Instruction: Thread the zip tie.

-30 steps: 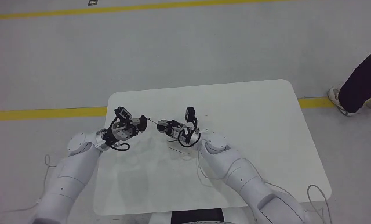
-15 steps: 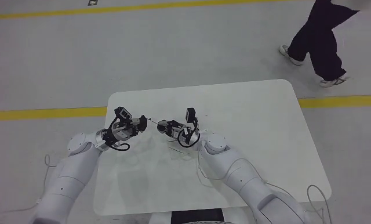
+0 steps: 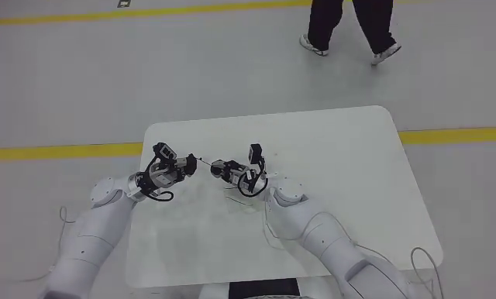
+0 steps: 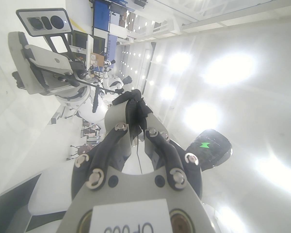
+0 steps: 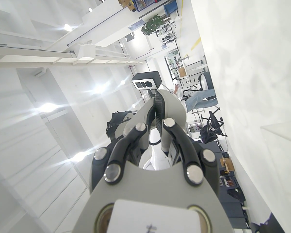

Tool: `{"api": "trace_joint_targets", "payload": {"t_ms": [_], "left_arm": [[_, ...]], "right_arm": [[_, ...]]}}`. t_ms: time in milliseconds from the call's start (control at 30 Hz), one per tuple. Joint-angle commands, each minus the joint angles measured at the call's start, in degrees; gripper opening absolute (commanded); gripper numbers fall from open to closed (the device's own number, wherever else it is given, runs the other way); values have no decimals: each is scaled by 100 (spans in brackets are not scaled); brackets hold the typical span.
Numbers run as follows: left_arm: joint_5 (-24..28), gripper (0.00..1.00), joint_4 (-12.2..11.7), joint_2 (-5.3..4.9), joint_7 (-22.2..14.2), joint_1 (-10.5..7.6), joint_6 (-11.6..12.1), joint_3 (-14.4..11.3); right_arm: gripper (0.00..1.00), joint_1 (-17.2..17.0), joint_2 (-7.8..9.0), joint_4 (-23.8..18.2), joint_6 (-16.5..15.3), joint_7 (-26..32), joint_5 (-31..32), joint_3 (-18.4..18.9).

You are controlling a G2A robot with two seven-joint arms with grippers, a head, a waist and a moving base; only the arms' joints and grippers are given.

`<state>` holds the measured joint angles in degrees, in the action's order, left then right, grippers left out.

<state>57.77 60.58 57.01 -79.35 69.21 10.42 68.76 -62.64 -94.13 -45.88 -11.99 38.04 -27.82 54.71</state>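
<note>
Over the smooth white desk (image 3: 349, 167) with its rounded corners, the two arms faced each other almost nose to nose. The left gripper (image 3: 189, 164) had its pale fingers pinched tight on the zip tie (image 4: 106, 89), a thin black plastic strand whose loose tail trailed back between those fingers. From there the tie ran straight across the short gap to the right gripper (image 3: 216, 169), whose ribbed black pads (image 5: 159, 107) were pressed together on its other end. Both grippers hung over the desk's left half, close together but not touching.
</note>
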Motion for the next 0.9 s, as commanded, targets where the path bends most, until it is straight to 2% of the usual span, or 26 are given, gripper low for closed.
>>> {"api": "trace_joint_targets", "payload": {"t_ms": [0,100,200,833,867], "left_arm": [[0,0,0,0,0,0,0,0],[-3,0,29,3,84,11,-11,-6],[-16,0,179,0,244,83,-41,14],[-21,0,360,-33,312,231,-92,207],[-24,0,361,-33,314,230,-95,209]], "right_arm": [[0,0,1,-3,7,-2,-2,-2],[0,0,2,-6,8,-5,-4,-4],[0,-2,3,-8,3,-9,-8,-6],[0,-4,6,-5,7,-57,-38,-13],[35,-9,5,-9,12,-74,-50,-11]]}}
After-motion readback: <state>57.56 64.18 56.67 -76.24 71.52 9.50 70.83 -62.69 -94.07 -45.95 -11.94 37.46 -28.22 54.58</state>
